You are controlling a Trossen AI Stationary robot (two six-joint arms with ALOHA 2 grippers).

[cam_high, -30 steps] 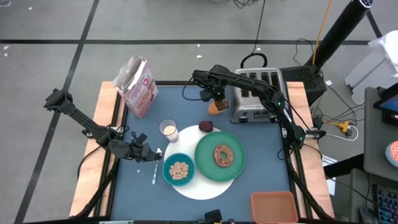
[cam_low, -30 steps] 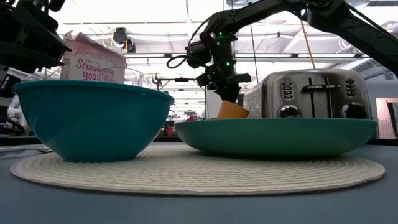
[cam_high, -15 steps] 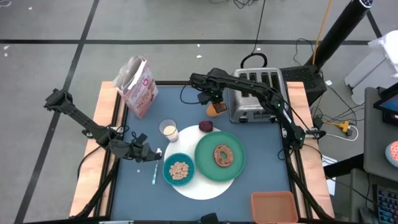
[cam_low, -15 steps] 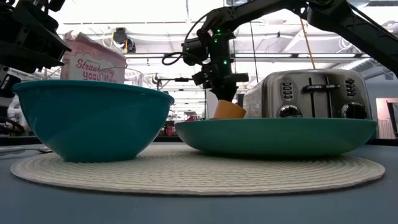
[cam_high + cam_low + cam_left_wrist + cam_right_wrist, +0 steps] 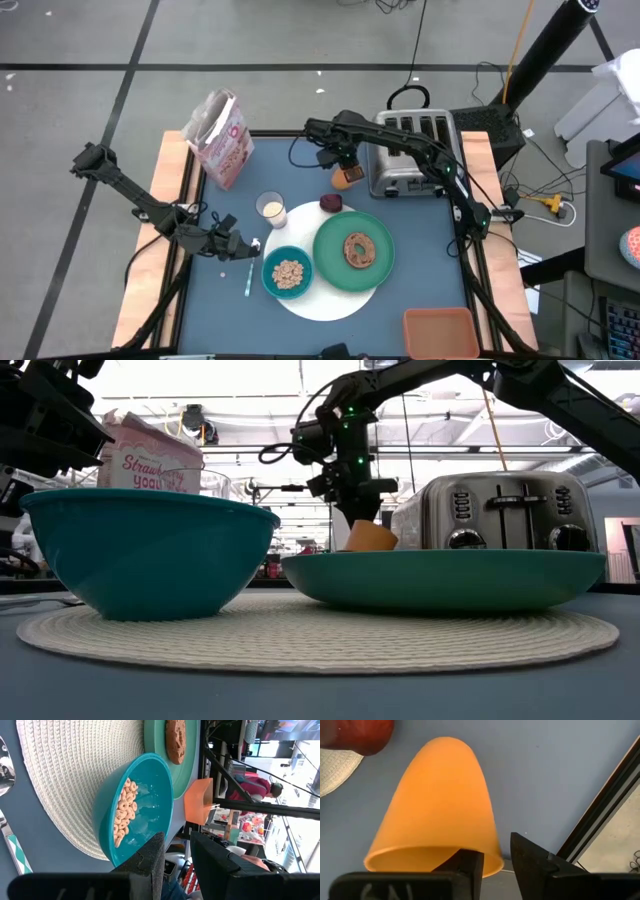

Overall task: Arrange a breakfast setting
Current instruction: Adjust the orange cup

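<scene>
Teal bowl (image 5: 288,273): cereal rings. Green plate (image 5: 353,250): ring bread (image 5: 357,247). Glass (image 5: 270,209): milk. Orange cup (image 5: 349,175): right gripper (image 5: 342,163) above, jaws narrowly parted around its rim. Left gripper (image 5: 250,246): jaws narrow, holding nothing.

Right arm: stretches across the far side of the table, wrist bent downward.
Right gripper (image 5: 343,168): points down, fingers (image 5: 470,865) parted by a narrow gap.
Left arm: reaches in from the left edge.
Left gripper (image 5: 252,248): well above the tabletop, fingers (image 5: 152,855) slightly apart.
</scene>
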